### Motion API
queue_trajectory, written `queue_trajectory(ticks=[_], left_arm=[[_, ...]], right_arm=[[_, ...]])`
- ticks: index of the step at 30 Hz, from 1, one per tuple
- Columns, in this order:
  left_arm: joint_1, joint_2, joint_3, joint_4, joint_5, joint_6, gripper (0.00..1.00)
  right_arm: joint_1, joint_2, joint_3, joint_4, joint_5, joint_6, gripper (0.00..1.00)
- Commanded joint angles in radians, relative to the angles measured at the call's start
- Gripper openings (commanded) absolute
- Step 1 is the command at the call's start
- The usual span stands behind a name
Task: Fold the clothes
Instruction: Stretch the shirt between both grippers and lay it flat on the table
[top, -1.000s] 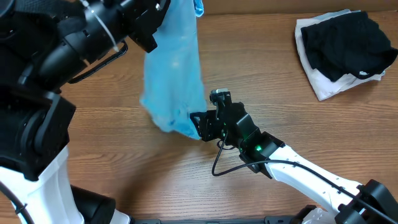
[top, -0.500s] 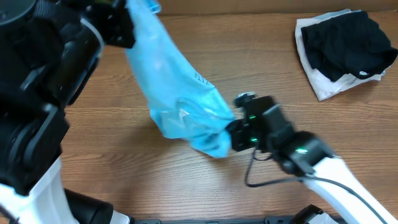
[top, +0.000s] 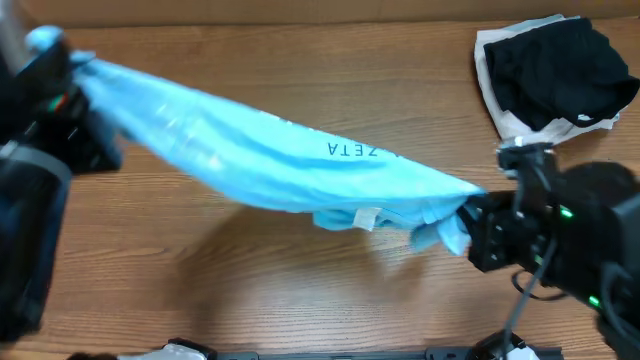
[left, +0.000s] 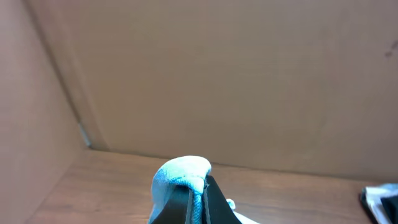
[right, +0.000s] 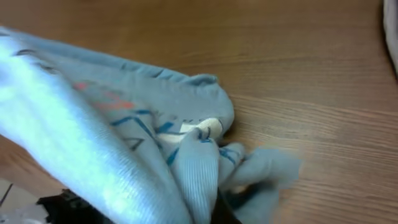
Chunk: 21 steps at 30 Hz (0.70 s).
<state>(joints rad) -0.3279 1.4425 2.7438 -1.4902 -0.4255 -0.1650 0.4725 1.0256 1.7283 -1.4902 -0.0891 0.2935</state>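
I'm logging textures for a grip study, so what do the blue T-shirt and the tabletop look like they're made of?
The sky-blue T-shirt looks like soft matte knit, probably cotton jersey: fine ribbing shows on its bunched edge, and it sags and wrinkles. The table looks like wood or wood-look laminate, brown with long grain lines and a faint sheen; which one is unclear.

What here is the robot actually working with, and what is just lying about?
In the job: blue T-shirt, stretched between the left pincer and right pincer, both shut on it.
Lying about: black garment on top of white garment, at the table's far right.
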Motion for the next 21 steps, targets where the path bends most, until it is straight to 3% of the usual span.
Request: queue_trajectory(ticks=[1,13,21], left_arm=[[-0.006,-0.089,0.008,-0.032,-0.13,-0.093,0.04],[-0.006,-0.232,0.008,-0.124,-0.232,-0.114,0.04],[-0.006,-0.201,0.007,-0.132,-0.311,-0.132,0.04]], right_arm=[[-0.003,-0.004,0.113,-0.027,0.01,-0.011,0.04],[-0.003,-0.004,0.416,-0.144,0.01,-0.022,0.04],[-0.003,0.031,0.436,-0.117,0.057,-0.033,0.04]])
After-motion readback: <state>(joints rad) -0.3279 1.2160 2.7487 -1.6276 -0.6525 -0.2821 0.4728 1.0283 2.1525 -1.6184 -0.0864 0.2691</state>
